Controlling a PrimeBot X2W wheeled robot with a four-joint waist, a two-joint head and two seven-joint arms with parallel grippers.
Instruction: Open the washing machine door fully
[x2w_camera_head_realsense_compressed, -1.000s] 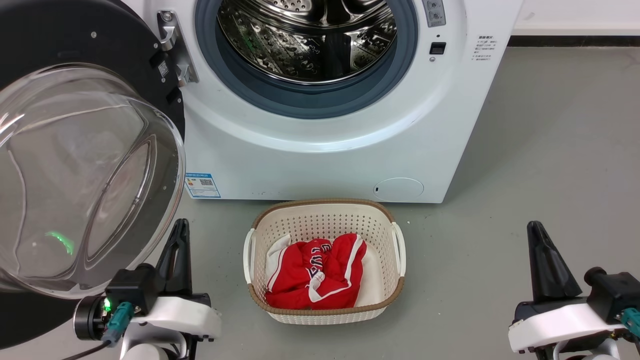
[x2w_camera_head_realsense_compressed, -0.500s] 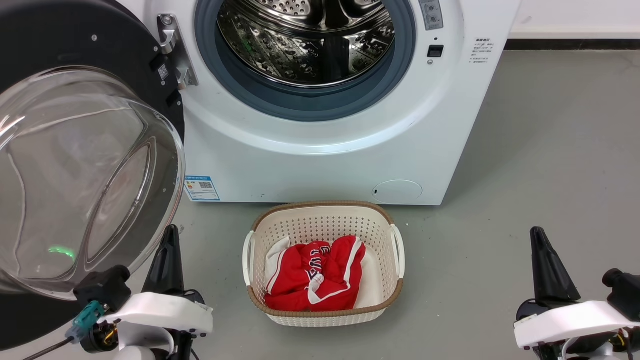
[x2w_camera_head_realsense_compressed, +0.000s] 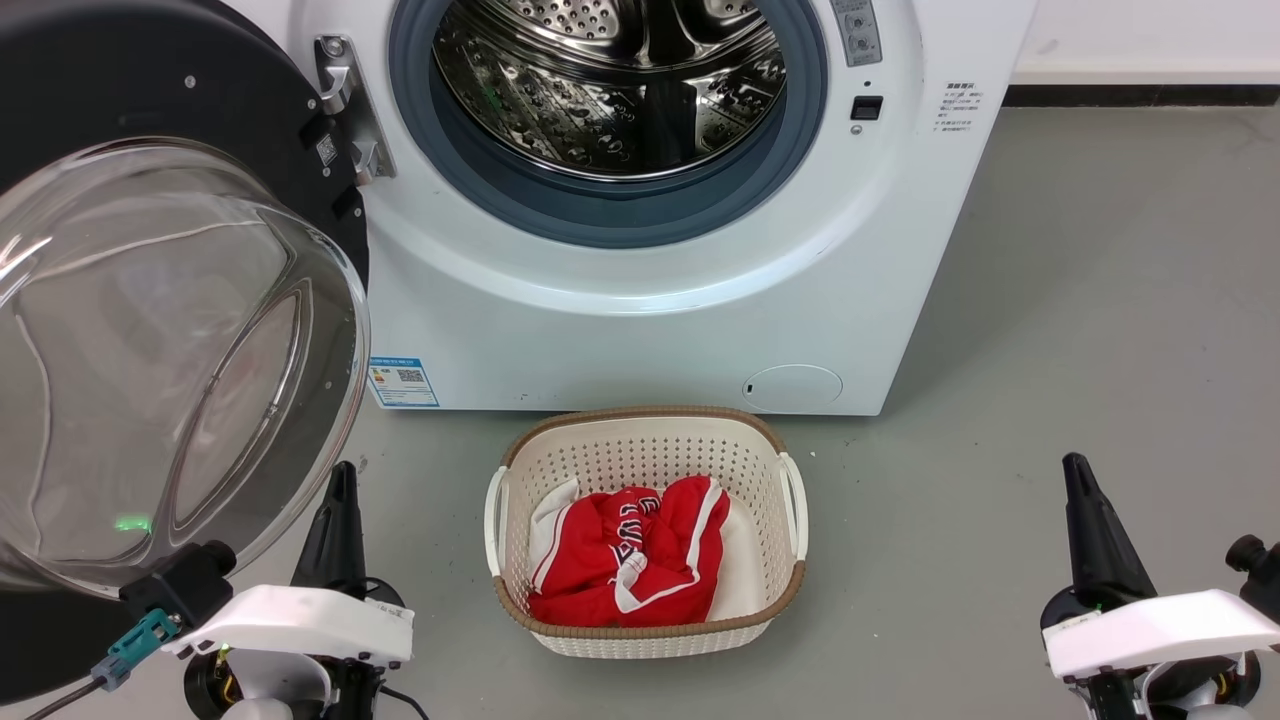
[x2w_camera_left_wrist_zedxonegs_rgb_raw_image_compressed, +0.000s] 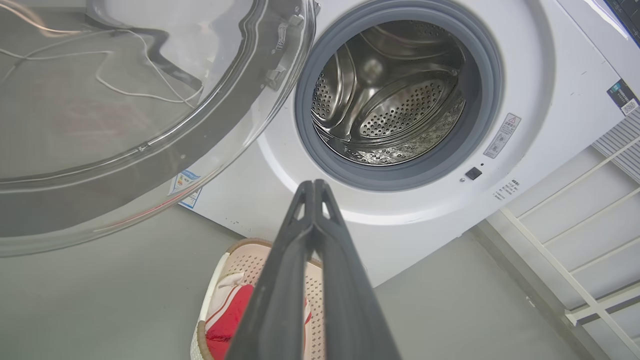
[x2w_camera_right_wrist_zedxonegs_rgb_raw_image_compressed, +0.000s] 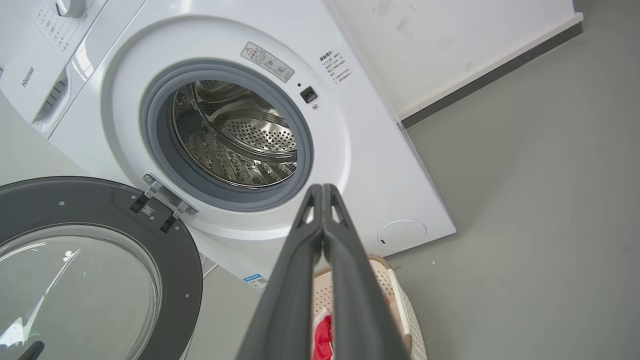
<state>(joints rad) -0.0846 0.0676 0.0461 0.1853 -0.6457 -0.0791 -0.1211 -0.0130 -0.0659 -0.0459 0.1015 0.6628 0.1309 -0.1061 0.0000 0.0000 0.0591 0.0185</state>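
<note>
Drawn back toward six o'clock, the left gripper (x2w_camera_head_realsense_compressed: 342, 475) is parted from the washing machine door (x2w_camera_head_realsense_compressed: 170, 340) — swung wide at nine o'clock of the washing machine (x2w_camera_head_realsense_compressed: 650, 320), judged fully open — its jaws and those of the right gripper (x2w_camera_head_realsense_compressed: 1073, 465) pressed together.

The grey floor (x2w_camera_head_realsense_compressed: 1100, 300) is smooth, and on it stands the big white washing machine (x2w_camera_head_realsense_compressed: 650, 330), with a cream basket (x2w_camera_head_realsense_compressed: 640, 445) full of little holes sitting on the floor just in front of it.
</note>
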